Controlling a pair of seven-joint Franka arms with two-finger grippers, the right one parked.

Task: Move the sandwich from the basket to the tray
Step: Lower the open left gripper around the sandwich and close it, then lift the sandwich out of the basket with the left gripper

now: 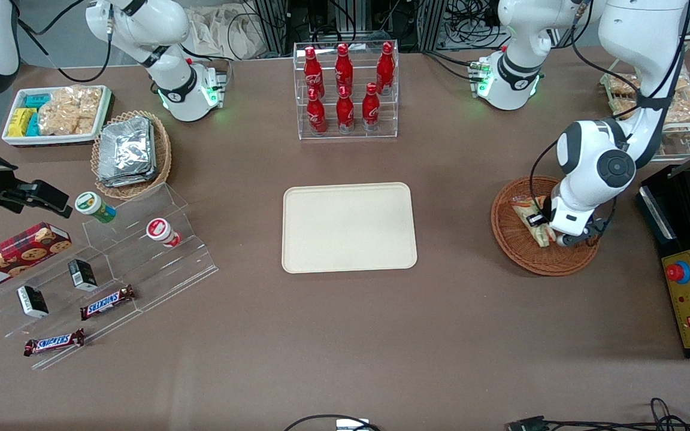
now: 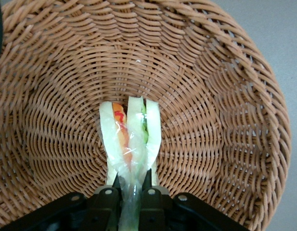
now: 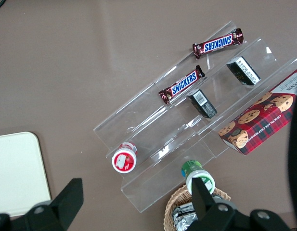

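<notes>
The sandwich is a white-bread wedge with green and red-orange filling in clear wrap, lying in the round reddish-brown wicker basket. My gripper is down in the basket, its two black fingers shut on the narrow end of the sandwich. From the front, the gripper and the arm cover much of the sandwich in the basket toward the working arm's end of the table. The cream-beige tray lies flat and bare at the table's middle.
An acrylic rack of red cola bottles stands farther from the front camera than the tray. A black control box sits beside the basket. Toward the parked arm's end are a tan basket of foil packets and an acrylic step stand with snacks.
</notes>
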